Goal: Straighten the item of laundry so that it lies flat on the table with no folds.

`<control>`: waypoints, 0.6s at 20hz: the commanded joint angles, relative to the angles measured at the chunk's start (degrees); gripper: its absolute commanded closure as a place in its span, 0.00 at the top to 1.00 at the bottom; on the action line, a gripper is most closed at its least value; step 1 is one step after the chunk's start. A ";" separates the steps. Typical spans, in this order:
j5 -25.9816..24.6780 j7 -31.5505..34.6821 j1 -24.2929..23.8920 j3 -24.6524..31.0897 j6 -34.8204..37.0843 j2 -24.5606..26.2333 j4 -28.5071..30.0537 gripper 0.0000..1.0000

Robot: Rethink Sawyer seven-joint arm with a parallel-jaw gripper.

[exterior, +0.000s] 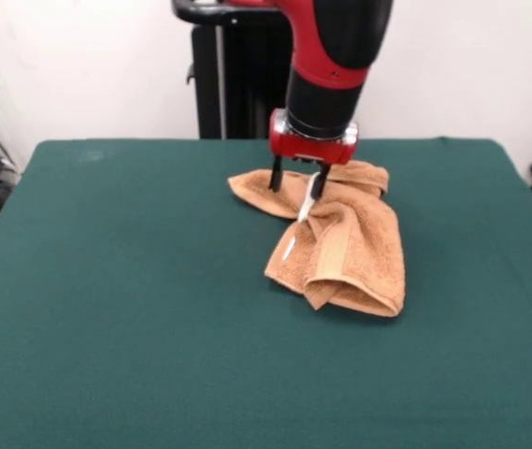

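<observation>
Currently towel bunched and folded on table, toward far edge, a little right of centre, well clear of all corners. Lying as rumpled heap: flat flap spread toward far edge, thicker doubled bundle trailing toward near edge, hem band running down its middle. Small white tag showing on left side of bundle. Not yet flat; several folds left to undo.

Gripper down over far flap, two dark fingers parted by a wide gap, tips at cloth level. Something pale and slim between or just beside right finger; cannot tell whether cloth edge or tag-like strip. No fabric actually pinched; fingers appear parted and resting on or just above flap.

Risks, as judged from layout:
- Closing on top layer only: lift would drag whole heap rather than open it, since layers sit doubled and terry clings to itself.
- Catching two layers at once: fold carried along, not released.
- Pulling toward far edge: little table left there, flap could end up over edge.
- Felt-like top gripping pile: sliding may roll towel into new creases instead of spreading it.
- Shallow pinch slipping off fluffy nap mid-pull.
</observation>
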 commanded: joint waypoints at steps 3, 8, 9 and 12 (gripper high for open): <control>-1.38 13.47 -3.89 9.58 4.27 0.53 -0.81 1.00; -1.27 13.39 -5.28 12.00 3.49 -0.18 -0.21 1.00; -1.06 12.79 -6.04 13.12 2.91 -0.47 0.27 1.00; -0.90 11.51 -7.86 15.66 2.61 -1.19 1.12 1.00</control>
